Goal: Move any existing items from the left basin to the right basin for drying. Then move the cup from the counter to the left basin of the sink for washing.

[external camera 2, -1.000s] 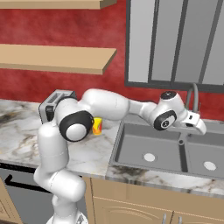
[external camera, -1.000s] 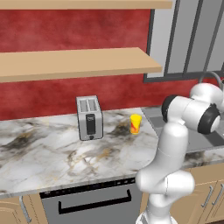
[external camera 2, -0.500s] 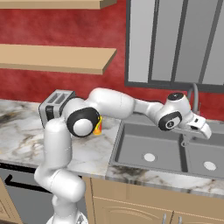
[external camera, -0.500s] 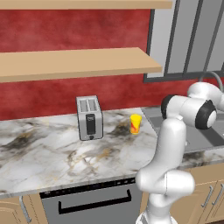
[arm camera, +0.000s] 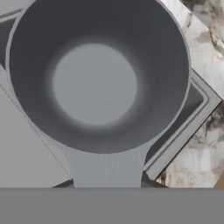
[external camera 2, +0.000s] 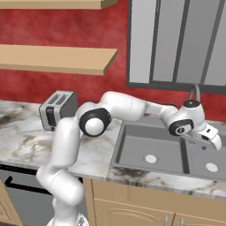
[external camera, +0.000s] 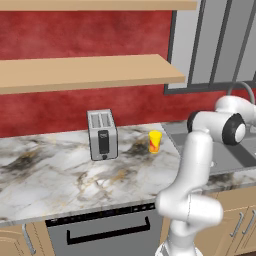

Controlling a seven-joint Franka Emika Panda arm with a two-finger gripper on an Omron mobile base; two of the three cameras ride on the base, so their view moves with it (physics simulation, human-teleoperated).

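Fingers (external camera 2: 211,140) clamped on dark grey round pan's (arm camera: 98,74) handle, over grey metal sink's right basin (external camera 2: 207,164); small yellow cup (external camera: 155,141) on marble tabletop (external camera: 60,175) beside silver toaster (external camera: 102,134).

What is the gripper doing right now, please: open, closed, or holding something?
Gripper: closed on the handle of a grey pan, held over the sink near the right basin.

White-grey marble counter (external camera: 60,175) with dark and gold veins. On it: silver two-slot toaster (external camera: 102,134), upright near the red back wall; small yellow cup (external camera: 155,141) with red-orange mark, upright, well right of toaster. Grey metal sink (external camera 2: 170,154) set into right end.
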